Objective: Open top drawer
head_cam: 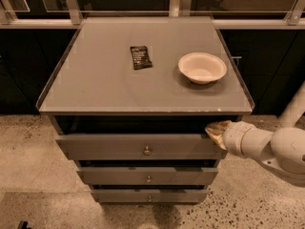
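The top drawer (105,147) is the widest grey front under the cabinet top, with a small round metal knob (147,150) at its centre. It stands slightly out from the cabinet, with a dark gap above it. My gripper (214,130) comes in from the right on a white arm and sits at the drawer's upper right corner, touching or just above its top edge. Two narrower grey drawer fronts (147,176) lie below.
On the grey cabinet top (95,80) lie a dark snack packet (141,57) and a white bowl (202,67). A raised rim runs along the top's sides. Speckled floor (28,175) lies around the cabinet. Dark cabinets and a rail stand behind.
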Robot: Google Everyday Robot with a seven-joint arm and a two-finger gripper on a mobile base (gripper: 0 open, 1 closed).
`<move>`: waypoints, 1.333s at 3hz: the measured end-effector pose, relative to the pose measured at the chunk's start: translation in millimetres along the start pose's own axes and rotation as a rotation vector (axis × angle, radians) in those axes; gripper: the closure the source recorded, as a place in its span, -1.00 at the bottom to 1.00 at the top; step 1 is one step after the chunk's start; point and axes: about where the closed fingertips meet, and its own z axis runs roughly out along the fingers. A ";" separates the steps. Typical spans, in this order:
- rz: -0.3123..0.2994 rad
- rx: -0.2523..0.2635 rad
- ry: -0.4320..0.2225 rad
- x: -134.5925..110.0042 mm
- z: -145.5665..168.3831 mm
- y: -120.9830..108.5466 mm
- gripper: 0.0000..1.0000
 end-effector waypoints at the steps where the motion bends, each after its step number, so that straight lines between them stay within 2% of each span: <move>1: 0.014 0.046 -0.031 1.6 20.1 -1.2 1.00; 2: 0.033 0.062 -0.040 5.2 38.0 -2.2 1.00; 4: 0.039 0.065 -0.039 1.4 40.8 -6.4 1.00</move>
